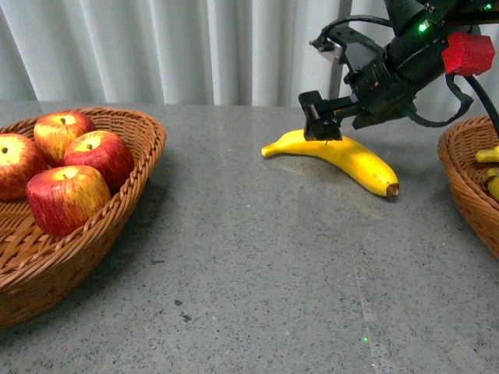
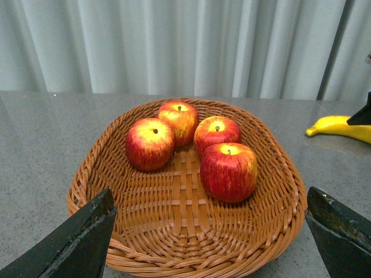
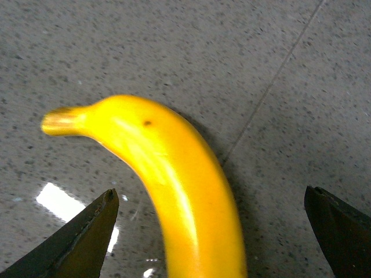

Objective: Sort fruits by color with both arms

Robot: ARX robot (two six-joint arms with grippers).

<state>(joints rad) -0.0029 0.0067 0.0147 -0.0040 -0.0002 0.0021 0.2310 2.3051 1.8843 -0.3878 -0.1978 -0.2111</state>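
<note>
A yellow banana (image 1: 343, 158) lies on the grey table in the front view. My right gripper (image 1: 321, 125) hangs open just above its stem half. In the right wrist view the banana (image 3: 174, 185) runs between the two spread fingers (image 3: 87, 237), touching neither. Several red apples streaked with yellow (image 1: 69, 196) sit in the wicker basket (image 1: 132, 195) at the left. The left wrist view shows those apples (image 2: 228, 171) in the basket (image 2: 145, 231), with my left gripper (image 2: 211, 237) open above its near rim and holding nothing. The left arm is out of the front view.
A second wicker basket (image 1: 464, 175) stands at the right edge with yellow bananas (image 1: 491, 156) partly showing inside. White curtains close off the back. Grey speckled table (image 1: 257, 280) stretches between the two baskets.
</note>
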